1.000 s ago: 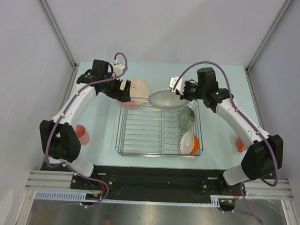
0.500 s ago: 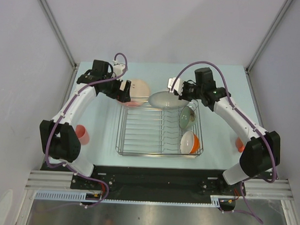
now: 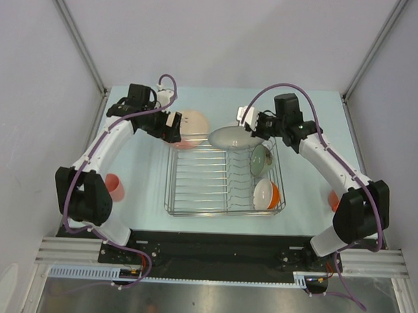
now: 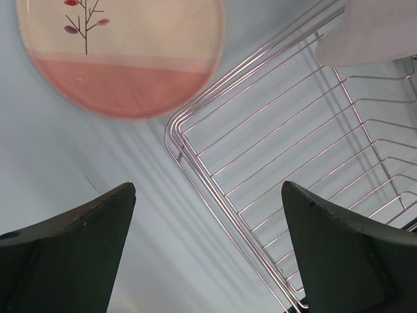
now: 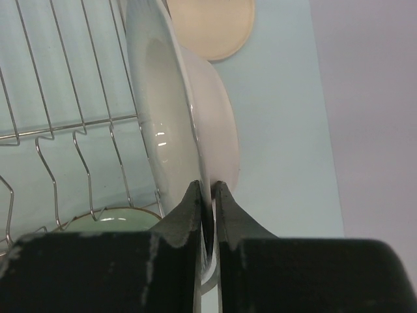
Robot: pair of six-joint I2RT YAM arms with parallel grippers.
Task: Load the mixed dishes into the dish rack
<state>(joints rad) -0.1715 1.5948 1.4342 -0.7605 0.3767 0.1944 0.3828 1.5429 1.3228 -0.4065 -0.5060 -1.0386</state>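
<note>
Right wrist: right tool (image 5: 207,189) pinched tight on rim of white grey-rimmed shallow bowl (image 5: 163,124), bowl tilted at dish rack (image 3: 194,187) far side | left tool (image 4: 208,192) spread wide, empty, over rack's far-left corner | cream twig-motif plate (image 4: 124,59) just outside that corner

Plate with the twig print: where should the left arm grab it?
Probably its far-left rim, coming down from above: the plate lies flat on the table, and the rack corner crowds its near-right edge.
</note>
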